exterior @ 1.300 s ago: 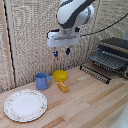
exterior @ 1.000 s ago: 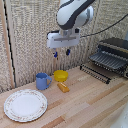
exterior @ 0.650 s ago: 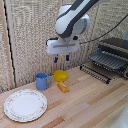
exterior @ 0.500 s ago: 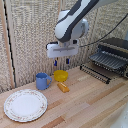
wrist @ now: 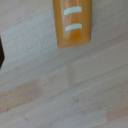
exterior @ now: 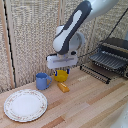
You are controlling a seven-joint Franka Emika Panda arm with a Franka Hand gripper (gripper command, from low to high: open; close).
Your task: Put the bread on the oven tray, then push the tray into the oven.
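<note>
Fingers [exterior: 62, 70] hung dark and short beneath the white clamp [exterior: 62, 73], above the bread and apart from it; whether they stood wide or narrow could not be told. Pale planked wood formed the table [exterior: 90, 102], with open room at its middle. Boxy, dark metal, the oven [exterior: 113, 56] stood at the exterior view's right, its barred oven pan [exterior: 103, 60] drawn forward. Round and patterned, a plate [exterior: 25, 104] lay near a blue mug [exterior: 42, 80] and yellow bowl [exterior: 61, 76]. Smooth, oblong and orange, the bread [exterior: 63, 87] lay flat, its long axis slanting toward the bowl.
</note>
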